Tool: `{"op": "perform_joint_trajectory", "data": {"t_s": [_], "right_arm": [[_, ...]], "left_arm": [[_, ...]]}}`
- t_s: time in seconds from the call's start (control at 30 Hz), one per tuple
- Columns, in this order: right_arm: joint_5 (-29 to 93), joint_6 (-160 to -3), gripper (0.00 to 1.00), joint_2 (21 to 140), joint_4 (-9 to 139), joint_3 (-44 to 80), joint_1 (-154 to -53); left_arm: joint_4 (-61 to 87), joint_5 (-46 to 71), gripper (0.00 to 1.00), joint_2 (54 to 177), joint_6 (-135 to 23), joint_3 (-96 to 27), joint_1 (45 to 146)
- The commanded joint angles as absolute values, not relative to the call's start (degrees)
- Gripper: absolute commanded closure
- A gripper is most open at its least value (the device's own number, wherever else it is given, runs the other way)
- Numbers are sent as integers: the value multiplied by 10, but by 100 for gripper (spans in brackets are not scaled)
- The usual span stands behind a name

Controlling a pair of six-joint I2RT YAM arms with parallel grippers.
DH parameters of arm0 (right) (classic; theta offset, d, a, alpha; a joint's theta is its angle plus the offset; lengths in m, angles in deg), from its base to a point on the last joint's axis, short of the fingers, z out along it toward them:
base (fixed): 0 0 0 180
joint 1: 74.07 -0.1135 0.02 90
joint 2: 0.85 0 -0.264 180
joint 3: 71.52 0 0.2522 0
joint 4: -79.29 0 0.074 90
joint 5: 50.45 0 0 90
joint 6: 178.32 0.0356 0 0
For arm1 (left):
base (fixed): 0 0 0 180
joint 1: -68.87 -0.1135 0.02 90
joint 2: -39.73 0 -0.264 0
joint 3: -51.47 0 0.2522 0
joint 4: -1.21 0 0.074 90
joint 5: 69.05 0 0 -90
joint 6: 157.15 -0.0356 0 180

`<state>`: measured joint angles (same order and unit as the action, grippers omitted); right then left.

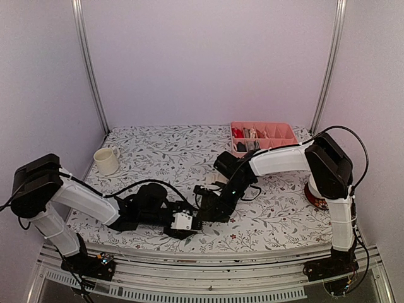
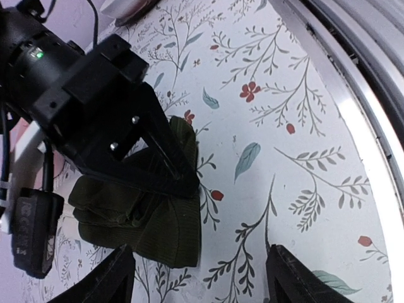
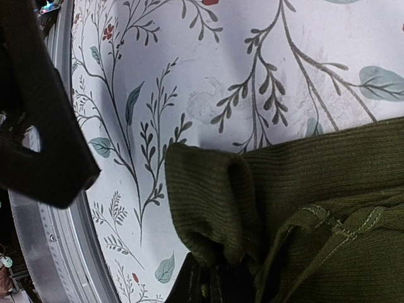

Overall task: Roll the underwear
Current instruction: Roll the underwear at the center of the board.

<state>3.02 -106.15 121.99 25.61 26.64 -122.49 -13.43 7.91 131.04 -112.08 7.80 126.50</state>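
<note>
A dark olive underwear (image 2: 158, 221) lies crumpled on the flowered tablecloth near the front edge. My right gripper (image 3: 218, 284) is shut on a folded edge of it (image 3: 214, 202), with its fingers pinching the cloth from above; in the left wrist view it shows as the black gripper (image 2: 170, 170) on top of the garment. My left gripper (image 2: 202, 281) is open and empty, with its fingers (image 2: 113, 278) just in front of the garment's near edge. In the top view both grippers meet at the front middle (image 1: 196, 218) and mostly hide the cloth.
A pink divided tray (image 1: 283, 134) with rolled garments in it stands at the back right. A cream mug (image 1: 106, 161) stands at the left. A red and white bowl (image 1: 314, 192) sits by the right arm. The metal table rail (image 2: 353, 107) runs close by.
</note>
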Motion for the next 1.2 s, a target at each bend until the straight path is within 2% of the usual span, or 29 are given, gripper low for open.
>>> {"op": "perform_joint_trajectory", "data": {"t_s": [0.0,0.33,0.53,0.9,1.0,1.17], "right_arm": [[27,-1066,94,1229,236,277,-1225],[38,-1065,93,1232,241,270,-1226],[44,-1067,92,1232,242,265,-1225],[66,-1066,88,1213,249,257,-1226],[81,-1061,78,1197,257,254,-1226],[111,-1043,53,1114,301,209,-1225]], "left_arm": [[-170,173,27,1352,-1167,66,1290],[-203,274,34,1428,-1189,31,1327],[-207,304,50,1470,-1199,18,1336],[-185,278,89,1497,-1147,-7,1334],[-166,259,100,1497,-1131,-12,1328],[-94,186,100,1478,-1095,-24,1311]]}}
